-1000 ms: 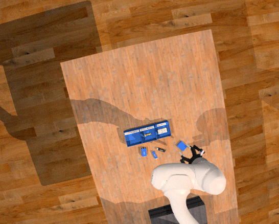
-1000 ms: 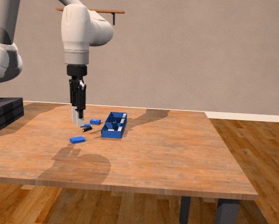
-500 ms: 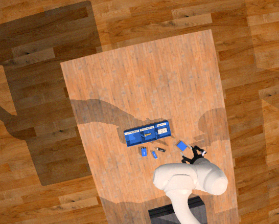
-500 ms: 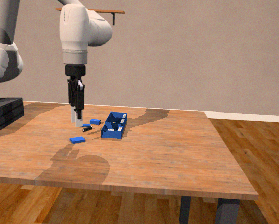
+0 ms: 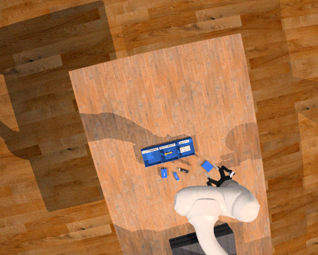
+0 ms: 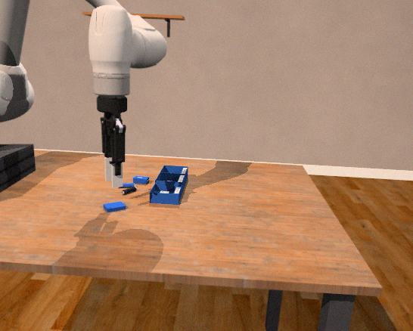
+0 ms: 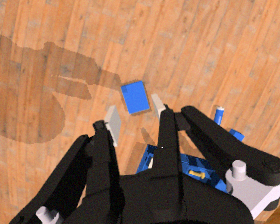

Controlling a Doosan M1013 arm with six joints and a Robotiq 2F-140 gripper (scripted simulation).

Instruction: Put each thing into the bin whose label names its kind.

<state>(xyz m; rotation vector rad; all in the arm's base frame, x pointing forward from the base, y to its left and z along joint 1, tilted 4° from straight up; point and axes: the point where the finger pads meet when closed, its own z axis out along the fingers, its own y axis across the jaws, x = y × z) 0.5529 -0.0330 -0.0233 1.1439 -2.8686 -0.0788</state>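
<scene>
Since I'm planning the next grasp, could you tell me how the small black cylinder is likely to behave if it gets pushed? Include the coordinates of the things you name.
The black cylinder (image 5: 183,170) (image 6: 129,190) looks round and lies on its side, so a sideways nudge would probably make it roll. Its straight outline suggests a stiff body. Being slim and low, it seems unlikely to tip.

A plain grey-brown wall (image 6: 284,83) with a pale skirting strip (image 6: 340,172) rises past the worktop's far edge, bearing an orange-brown shelf (image 6: 159,17) on a dark bracket (image 6: 169,28). The worktop (image 5: 175,87) (image 6: 242,234) (image 7: 200,45) is orange-toned wood with straight edges and dark grey legs (image 6: 336,311) below its near right corner, over a floor (image 5: 279,145) (image 6: 378,215) of brown planks. Light casts shadows across the wood and, past the worktop's edges, over the planks.
</scene>
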